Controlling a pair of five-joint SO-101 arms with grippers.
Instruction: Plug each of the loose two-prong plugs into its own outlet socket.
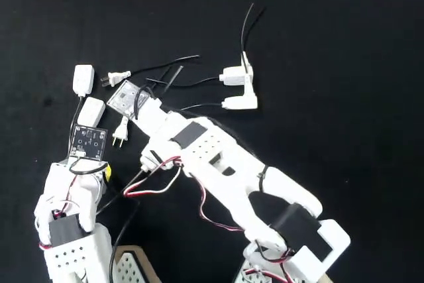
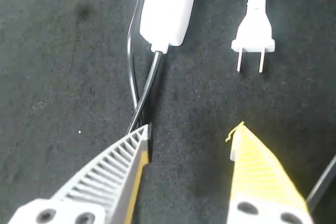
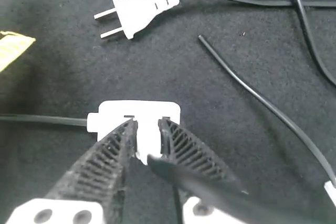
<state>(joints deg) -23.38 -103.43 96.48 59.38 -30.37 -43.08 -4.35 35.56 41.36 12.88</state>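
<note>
Spread fingers (image 2: 110,177) of the left gripper (image 2: 191,129) facing a loose plug (image 2: 253,30), prongs toward them.
Plug lies flat on the black table (image 2: 47,77), beyond the yellow finger's tip and apart from it, long axis along the gripper's reach, offset to the yellow side of the gap. A free socket (image 2: 168,9) lies beyond the grey finger, its cable (image 2: 149,85) just beside that tip. Right gripper (image 3: 147,124) has black fingers shut on another plug, held at a slotted socket (image 3: 139,109), near the same loose plug. Left arm is judged nearer; a sideways shift would centre the plug.
</note>
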